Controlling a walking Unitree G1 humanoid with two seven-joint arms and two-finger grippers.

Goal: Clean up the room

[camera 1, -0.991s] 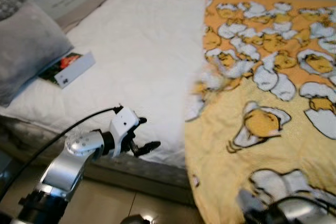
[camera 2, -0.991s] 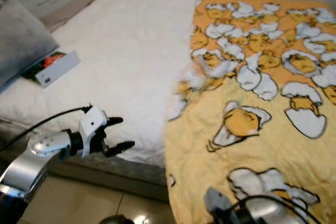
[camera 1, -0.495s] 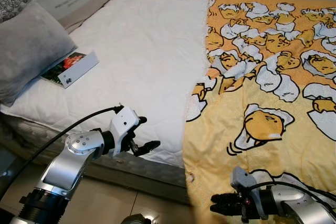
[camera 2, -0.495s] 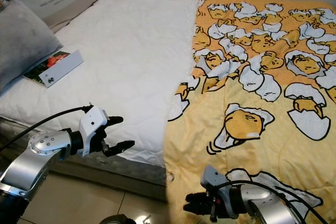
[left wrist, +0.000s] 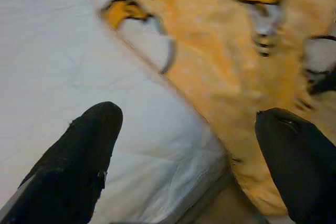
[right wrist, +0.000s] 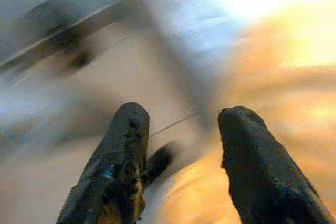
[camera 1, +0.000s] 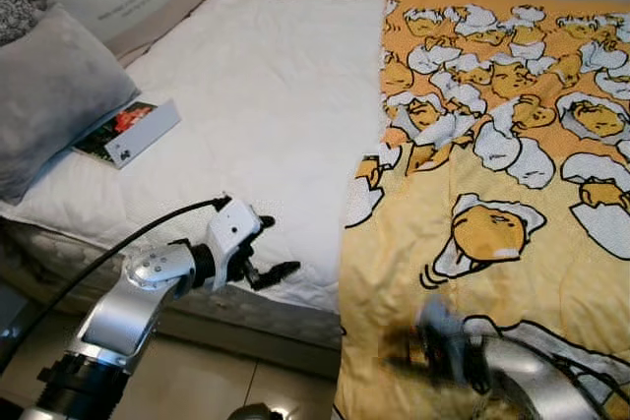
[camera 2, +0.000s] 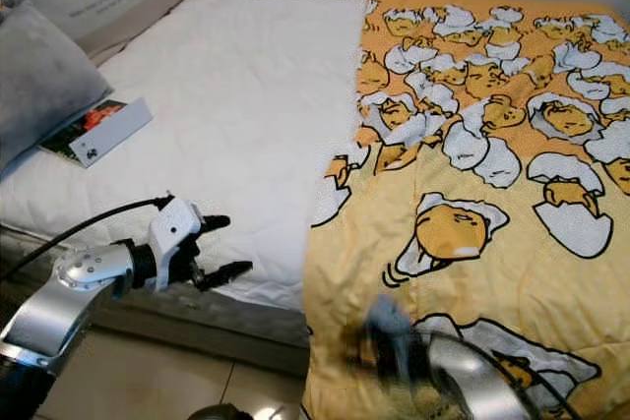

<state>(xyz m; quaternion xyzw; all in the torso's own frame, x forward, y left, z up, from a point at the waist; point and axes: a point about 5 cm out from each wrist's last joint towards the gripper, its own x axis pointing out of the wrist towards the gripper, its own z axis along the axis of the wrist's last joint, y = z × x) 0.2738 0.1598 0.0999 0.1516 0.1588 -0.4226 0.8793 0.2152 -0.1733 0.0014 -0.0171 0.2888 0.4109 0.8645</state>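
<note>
The bed (camera 1: pixel 266 115) lies half bare; the yellow blanket (camera 1: pixel 492 194) covers its right side. The right hand (camera 1: pixel 433 346), blurred, fingers apart, is near the blanket's lower edge, seemingly reaching to grip it next. The left hand (camera 1: pixel 268 248) hovers spread at the mattress edge.

L pincer (camera 1: pixel 275 246) held fwd, fingers apart. R pincer (right wrist: pixel 181 163) low, blurred, fingers apart.

A yellow-orange blanket (camera 1: pixel 512 164) is showing white-and-yellow egg figures beside a plain white mattress cover (camera 1: pixel 256 105) and a grey pillow (camera 1: pixel 49 95).
</note>
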